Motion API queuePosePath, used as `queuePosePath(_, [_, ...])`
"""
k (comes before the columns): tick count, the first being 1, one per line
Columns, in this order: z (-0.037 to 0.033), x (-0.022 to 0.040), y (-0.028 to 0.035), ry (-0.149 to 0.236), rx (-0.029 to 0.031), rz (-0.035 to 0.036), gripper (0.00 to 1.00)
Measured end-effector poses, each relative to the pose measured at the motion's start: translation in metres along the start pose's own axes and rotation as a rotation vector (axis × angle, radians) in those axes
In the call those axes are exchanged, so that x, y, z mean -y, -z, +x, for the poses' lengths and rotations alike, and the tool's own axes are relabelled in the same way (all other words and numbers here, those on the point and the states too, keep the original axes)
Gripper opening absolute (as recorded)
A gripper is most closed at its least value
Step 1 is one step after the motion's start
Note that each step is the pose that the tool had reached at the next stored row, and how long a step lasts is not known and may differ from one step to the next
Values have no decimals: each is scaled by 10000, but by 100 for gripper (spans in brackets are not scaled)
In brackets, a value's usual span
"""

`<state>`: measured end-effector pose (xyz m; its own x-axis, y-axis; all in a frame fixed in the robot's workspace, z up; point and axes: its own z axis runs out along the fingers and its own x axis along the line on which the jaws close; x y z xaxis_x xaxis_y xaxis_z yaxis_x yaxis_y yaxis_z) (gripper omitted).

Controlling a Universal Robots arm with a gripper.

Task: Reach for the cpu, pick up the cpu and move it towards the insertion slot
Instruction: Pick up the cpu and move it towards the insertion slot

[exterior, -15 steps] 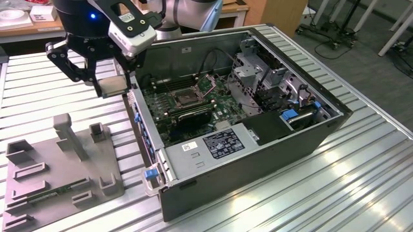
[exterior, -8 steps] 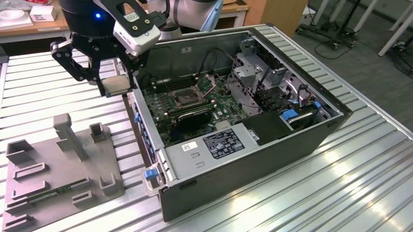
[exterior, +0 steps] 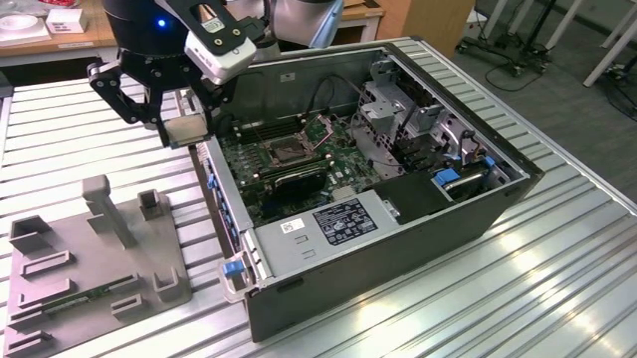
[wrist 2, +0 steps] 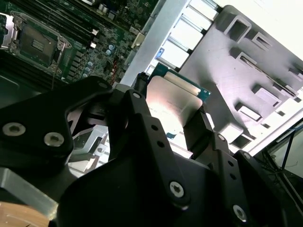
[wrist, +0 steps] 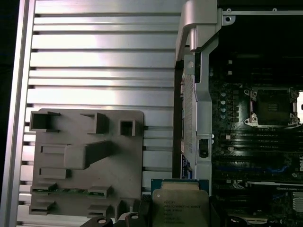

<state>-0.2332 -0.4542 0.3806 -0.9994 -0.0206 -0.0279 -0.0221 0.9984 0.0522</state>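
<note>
Pincer [wrist 2: 170, 113]: black fingers closed narrowly on two opposite edges of the cpu [wrist 2: 173, 99]; nothing else is in its grip.
Cpu: small flat square chip with a silvery metal top and a thin green rim, held in the air and touching neither bench nor case. In the first wrist view its top [wrist: 180, 208] faces the camera, so it appears to hang roughly level.
Cpu position: in the exterior view the pincer [exterior: 185, 127] carries the cpu [exterior: 187, 133] just outside the computer case's [exterior: 398, 246] side wall, over the strip of bench between the case and the grey holder tray.
Insertion slot [exterior: 282, 154]: square socket with a dark centre and shiny metal frame, open on the green motherboard inside the case.
Key relation: the slot lies to the exterior view's right of the pincer, beyond the case wall and lower than the cpu; near, but not underneath. The chip is square, so it has no long axis; its edges look roughly parallel to the slot's frame [wrist: 273, 108] in the first wrist view.
Holder tray [exterior: 89, 276]: grey moulded block nearer the bench's corner, with a narrow green memory stick [exterior: 85, 298] lying in it.
Bench [exterior: 497, 298]: ribbed aluminium slats carrying case and tray.
Progress: judged as pickup done, with the cpu not yet over the slot.
</note>
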Motion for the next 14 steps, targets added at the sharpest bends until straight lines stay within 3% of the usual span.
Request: queuePosePath(14, [-203, 5, -6, -5, 0, 0, 55])
